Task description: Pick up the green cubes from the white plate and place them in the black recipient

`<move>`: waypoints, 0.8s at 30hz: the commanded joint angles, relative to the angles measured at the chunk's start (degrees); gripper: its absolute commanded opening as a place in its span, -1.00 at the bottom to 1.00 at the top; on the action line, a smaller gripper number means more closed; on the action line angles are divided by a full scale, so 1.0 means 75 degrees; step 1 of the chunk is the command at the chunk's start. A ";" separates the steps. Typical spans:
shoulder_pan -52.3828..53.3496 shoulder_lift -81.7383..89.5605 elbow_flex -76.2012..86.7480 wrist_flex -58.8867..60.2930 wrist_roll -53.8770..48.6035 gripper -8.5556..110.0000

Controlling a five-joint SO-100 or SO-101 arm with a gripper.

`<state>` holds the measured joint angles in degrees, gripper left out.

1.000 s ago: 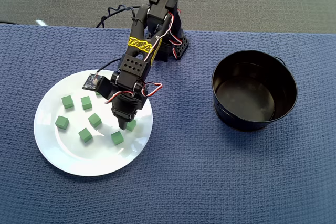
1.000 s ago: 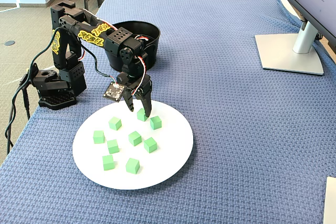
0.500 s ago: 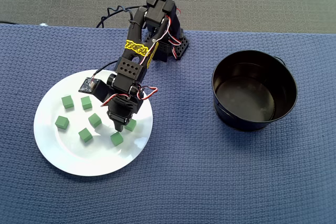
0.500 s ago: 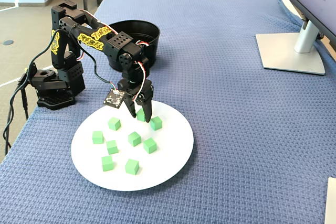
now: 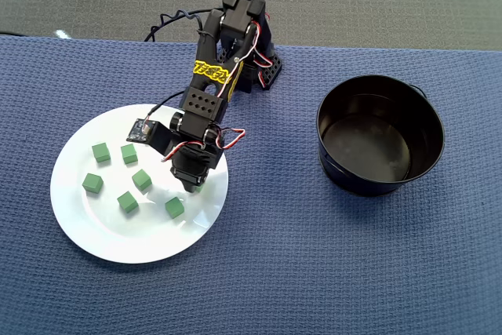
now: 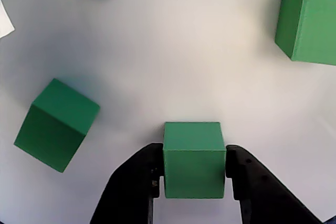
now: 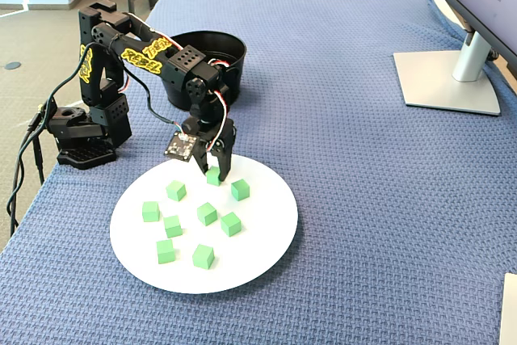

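My gripper (image 6: 193, 170) is shut on one green cube (image 6: 194, 157), with a black finger pressed against each side of it, low over the white plate (image 6: 184, 51). In the overhead view the gripper (image 5: 193, 186) is over the plate's (image 5: 102, 225) right part and mostly hides that cube (image 5: 198, 188). Several more green cubes lie loose on the plate, such as the nearest one (image 7: 240, 190) and another (image 5: 175, 207). The black recipient (image 5: 380, 180) stands empty to the right in the overhead view, apart from the plate. In the fixed view the recipient (image 7: 233, 70) is behind the arm.
The arm's base (image 7: 85, 131) stands at the table's left edge in the fixed view, with cables trailing off it. A monitor stand (image 7: 444, 78) sits at the far right. A blue woven cloth (image 5: 314, 272) covers the table. A small circuit board (image 5: 143, 128) hangs off the wrist.
The gripper has closed on the cube it straddled. The other cubes and the pot have not moved.
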<state>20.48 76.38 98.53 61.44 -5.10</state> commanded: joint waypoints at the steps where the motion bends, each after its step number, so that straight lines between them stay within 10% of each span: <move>1: -0.0035 0.0645 0.0012 -0.0211 0.0176 -0.86; 12: -0.0270 0.4711 0.0844 0.0633 0.0961 -0.86; 24: -0.5449 0.9891 0.2285 0.1535 0.1734 -0.86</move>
<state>-12.48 142.73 114.52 72.33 5.80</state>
